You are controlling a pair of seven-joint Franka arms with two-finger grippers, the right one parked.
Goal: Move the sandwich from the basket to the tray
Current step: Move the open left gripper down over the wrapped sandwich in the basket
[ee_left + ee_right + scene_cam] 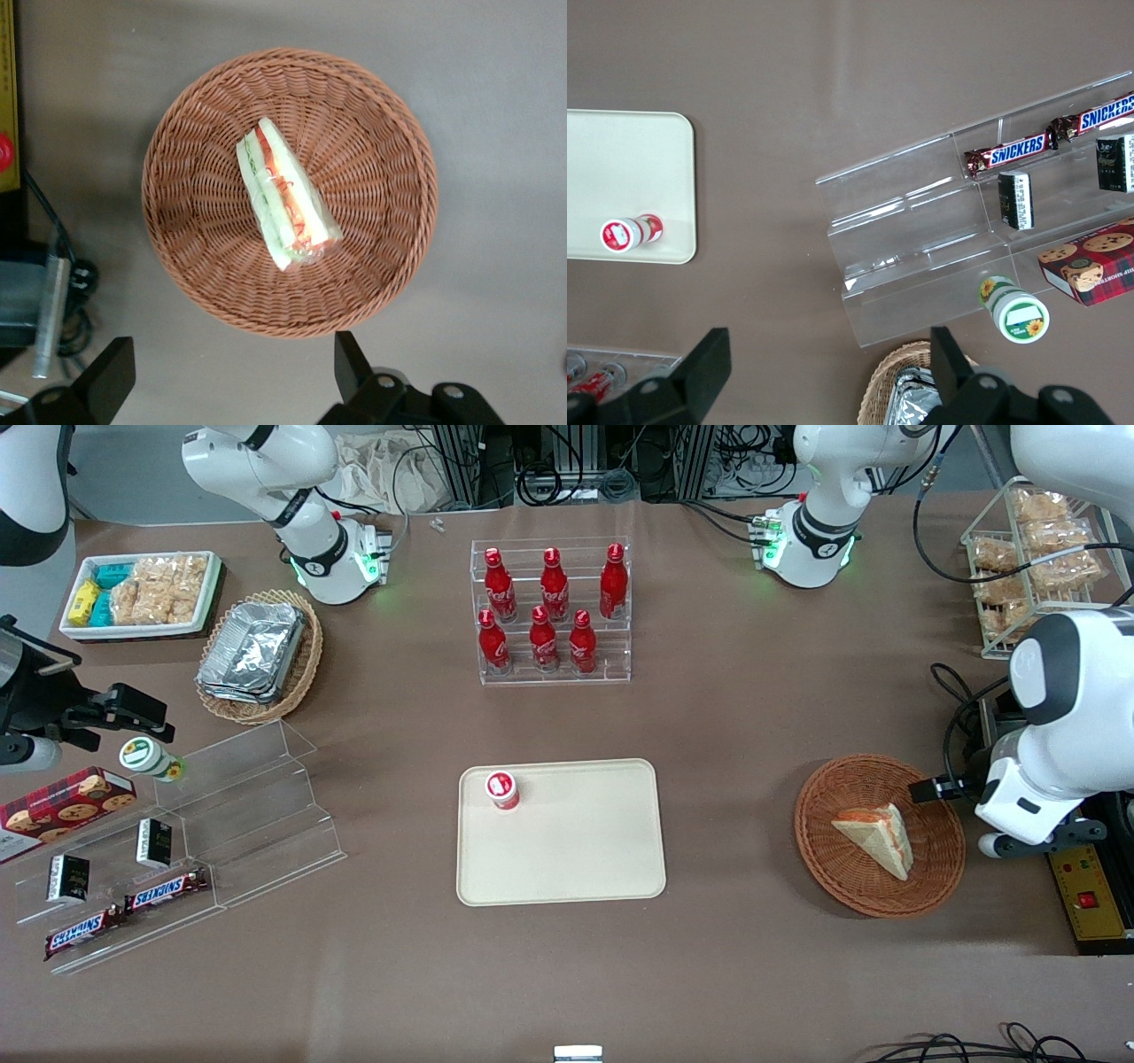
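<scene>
The sandwich [877,840] [285,197], a pale wedge with orange-red filling along its edge, lies in the round reddish-brown basket [819,850] [381,133] toward the working arm's end of the table. My gripper [937,788] [230,372] hovers above the table just off the basket's rim, open, with nothing between its fingers [350,359]. The cream tray [576,850] [629,159] lies flat at the table's middle, apart from the basket. A small red-capped cup [501,790] [631,232] stands on one corner of it.
A yellow control box [1088,895] [7,106] and cables lie beside the basket. A rack of red bottles [554,615] stands farther from the camera than the tray. A wire snack rack [1028,558], a clear shelf [239,806] and a foil-filled basket [261,655] line the table's ends.
</scene>
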